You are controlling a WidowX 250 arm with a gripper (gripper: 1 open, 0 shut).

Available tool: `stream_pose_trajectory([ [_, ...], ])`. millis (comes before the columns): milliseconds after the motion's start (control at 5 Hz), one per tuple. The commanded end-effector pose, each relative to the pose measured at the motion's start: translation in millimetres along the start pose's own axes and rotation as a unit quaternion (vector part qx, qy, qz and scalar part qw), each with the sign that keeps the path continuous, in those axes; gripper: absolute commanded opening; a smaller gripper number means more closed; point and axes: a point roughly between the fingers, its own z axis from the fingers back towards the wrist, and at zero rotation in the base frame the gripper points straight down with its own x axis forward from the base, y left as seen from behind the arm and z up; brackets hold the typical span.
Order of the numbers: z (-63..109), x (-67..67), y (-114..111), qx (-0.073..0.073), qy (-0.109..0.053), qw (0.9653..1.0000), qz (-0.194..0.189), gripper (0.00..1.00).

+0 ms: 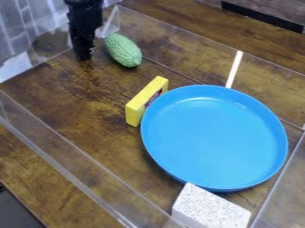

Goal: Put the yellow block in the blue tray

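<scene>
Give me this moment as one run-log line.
pincer: shut, empty, far-left by green object | yellow block: on table, against blue tray rim | placed: no

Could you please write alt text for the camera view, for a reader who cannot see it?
A yellow block lies on a wooden table, touching the left rim of an empty blue tray. The black gripper, shut and empty, points down at the far left beside a green oval object; a white block sits in front.

A lab-style test bench is seen here: a dark wooden table (84, 125) walled in by clear plastic panels (53, 147), with toy-like objects laid out.
</scene>
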Motion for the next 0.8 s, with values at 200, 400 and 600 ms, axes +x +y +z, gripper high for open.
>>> stream_pose_trajectory([
  [200,17.8,7.9,-2.9,0.024,-0.012,0.9996,-0.013,0.00],
  [400,19.7,9.0,-3.7,0.029,-0.014,0.9994,-0.016,0.00],
  [600,21.2,10.4,-5.0,0.033,-0.015,0.9992,-0.019,0.00],
])
